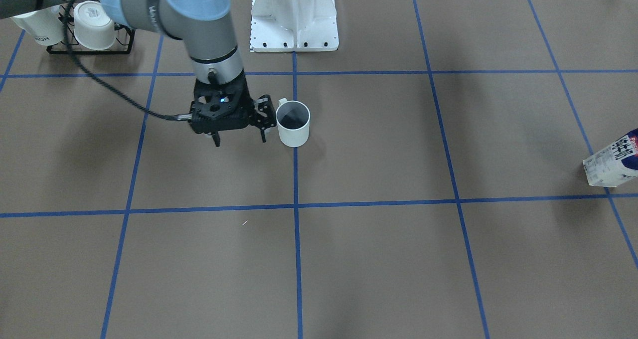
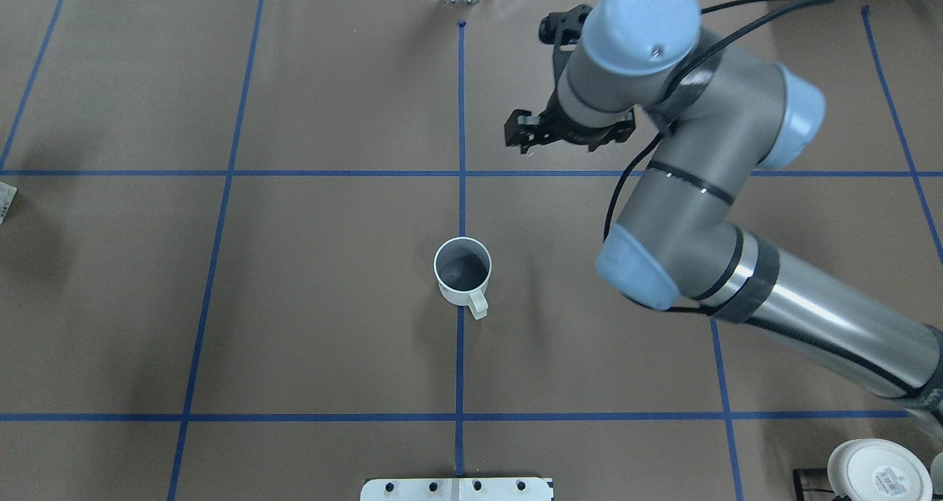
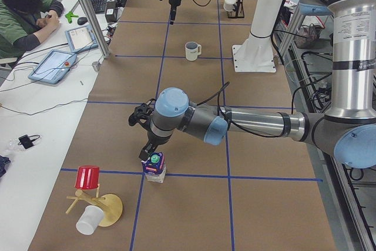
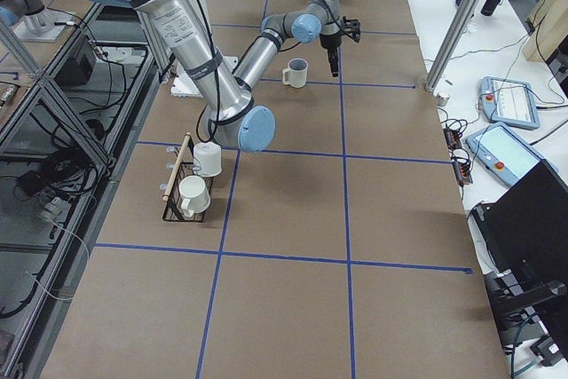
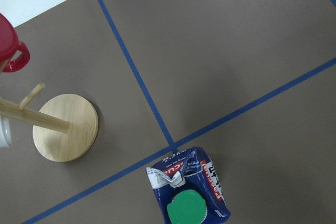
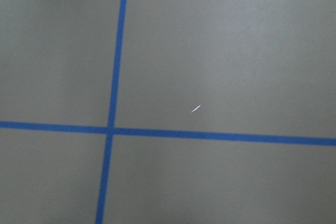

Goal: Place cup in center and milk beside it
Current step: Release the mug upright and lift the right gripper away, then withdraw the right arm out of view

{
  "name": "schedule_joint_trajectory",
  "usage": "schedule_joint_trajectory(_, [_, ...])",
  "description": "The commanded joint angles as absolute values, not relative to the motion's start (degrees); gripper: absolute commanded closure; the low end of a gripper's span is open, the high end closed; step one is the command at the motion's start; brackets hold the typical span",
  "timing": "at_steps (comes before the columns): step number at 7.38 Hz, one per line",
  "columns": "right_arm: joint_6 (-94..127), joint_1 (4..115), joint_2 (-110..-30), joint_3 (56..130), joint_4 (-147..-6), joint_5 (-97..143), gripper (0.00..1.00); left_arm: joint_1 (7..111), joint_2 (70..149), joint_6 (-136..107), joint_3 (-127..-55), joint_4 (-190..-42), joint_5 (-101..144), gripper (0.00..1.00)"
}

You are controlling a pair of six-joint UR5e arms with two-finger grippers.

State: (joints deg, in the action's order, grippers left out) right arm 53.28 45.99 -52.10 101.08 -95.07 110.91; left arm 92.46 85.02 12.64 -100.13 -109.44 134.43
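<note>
The cup [image 2: 463, 269] stands upright on the brown board [image 2: 339, 287] on a blue tape line, handle toward the robot; it also shows in the front view [image 1: 293, 123]. My right gripper [image 1: 239, 139] hangs open and empty, raised above the board well off to the side of the cup without touching it. The milk [image 3: 155, 166] stands on a tape crossing near the table's left end, green cap up, and shows from above in the left wrist view [image 5: 189, 192]. My left gripper [image 3: 144, 156] hovers close over the carton; I cannot tell whether it is open or shut.
A black rack with white cups [image 1: 89, 30] stands at the robot's right. The white arm mount [image 1: 294, 20] is behind the cup. A wooden mug tree [image 5: 65, 127] with a red cup [image 3: 88, 177] stands near the milk. An operator [image 3: 26, 16] sits at the side bench.
</note>
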Motion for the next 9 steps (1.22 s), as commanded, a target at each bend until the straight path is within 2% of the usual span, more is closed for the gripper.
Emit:
schedule_joint_trajectory(1, [24.7, 64.8, -60.4, 97.6, -95.2, 125.8, 0.0, 92.4, 85.3, 12.7, -100.2, -109.7, 134.4, 0.01])
schedule_joint_trajectory(3, [4.0, 74.9, -69.7, 95.4, -95.3, 129.9, 0.0, 92.4, 86.1, 12.4, -99.6, -109.2, 134.2, 0.01])
schedule_joint_trajectory(7, [-10.4, 86.7, -90.6, 94.7, -94.8, 128.2, 0.0, 92.4, 86.7, 12.3, -96.2, -108.8, 134.2, 0.01])
schedule_joint_trajectory(9, [-11.6, 91.4, -92.9, 95.4, -94.9, 130.2, 0.0, 91.0, 87.0, 6.8, -93.9, -109.9, 134.0, 0.01])
